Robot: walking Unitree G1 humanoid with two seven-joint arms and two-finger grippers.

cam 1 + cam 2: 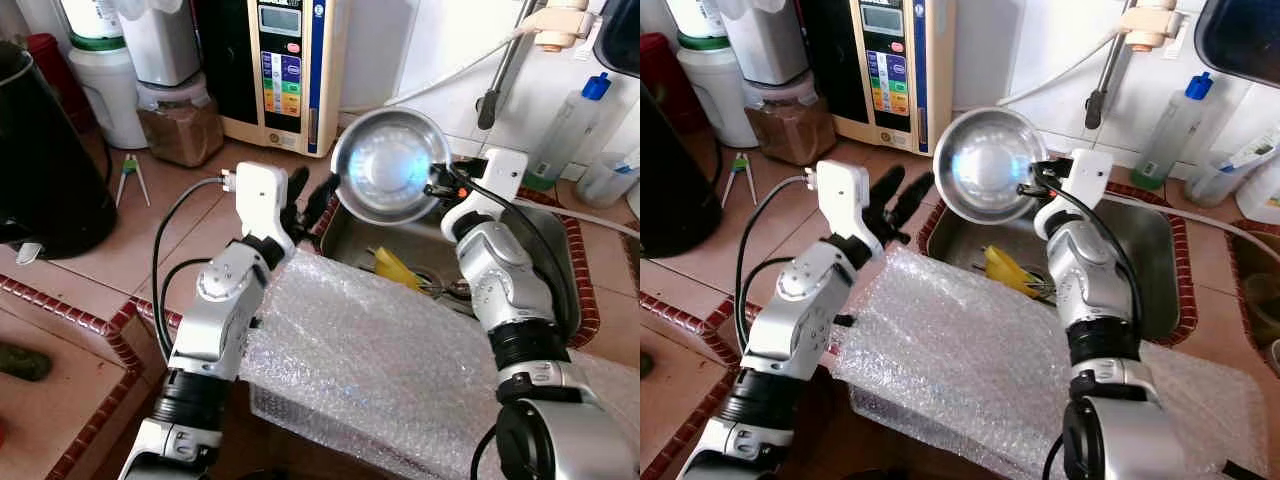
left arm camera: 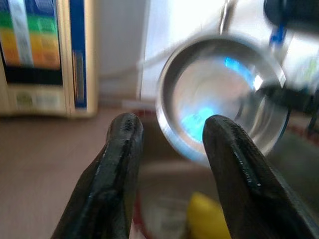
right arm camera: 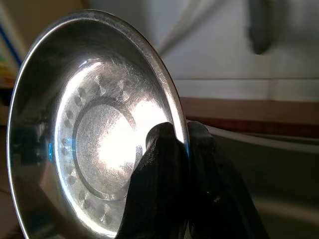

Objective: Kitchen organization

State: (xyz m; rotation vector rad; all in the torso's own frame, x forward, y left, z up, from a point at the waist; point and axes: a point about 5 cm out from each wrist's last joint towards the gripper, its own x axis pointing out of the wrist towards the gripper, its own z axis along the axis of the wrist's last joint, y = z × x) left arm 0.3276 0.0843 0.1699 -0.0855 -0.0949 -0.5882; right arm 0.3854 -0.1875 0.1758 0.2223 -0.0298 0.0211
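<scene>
Above the sink point(image 1: 545, 262), right hand point(image 3: 182, 144) pinching the rim of a steel bowl point(image 1: 390, 166) (tilted, hollow facing the robot), held in the air. Left hand point(image 2: 169, 134) just beside it over the worktop point(image 1: 120, 250), fingers spread, holding nothing.

The steel bowl point(image 2: 222, 94) is showing blurred in the left wrist view. Bubble wrap point(image 1: 400, 360) is covering the sink's point(image 1: 570, 290) near rim, and the yellow item point(image 1: 397, 268) inside is staying unidentifiable.
</scene>
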